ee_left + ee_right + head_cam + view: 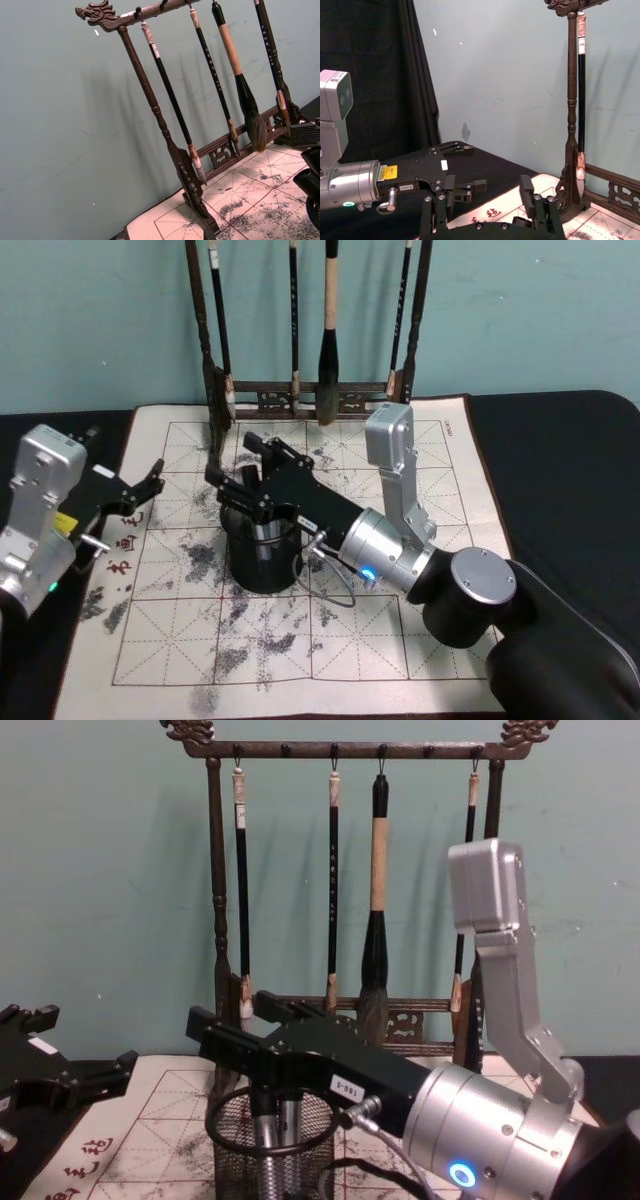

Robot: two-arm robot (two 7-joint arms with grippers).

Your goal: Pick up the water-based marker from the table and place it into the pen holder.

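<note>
My right gripper (238, 478) sits at the centre of the head view, directly over the pen holder (260, 550), its fingers spread apart with nothing between them. In the chest view the pen holder (270, 1145) stands at the lower centre, and a grey marker (268, 1145) stands upright inside its mesh. My left gripper (140, 492) hovers at the left edge, fingers apart, empty. The brush rack (310, 320) holds 4 brushes along the top.
</note>
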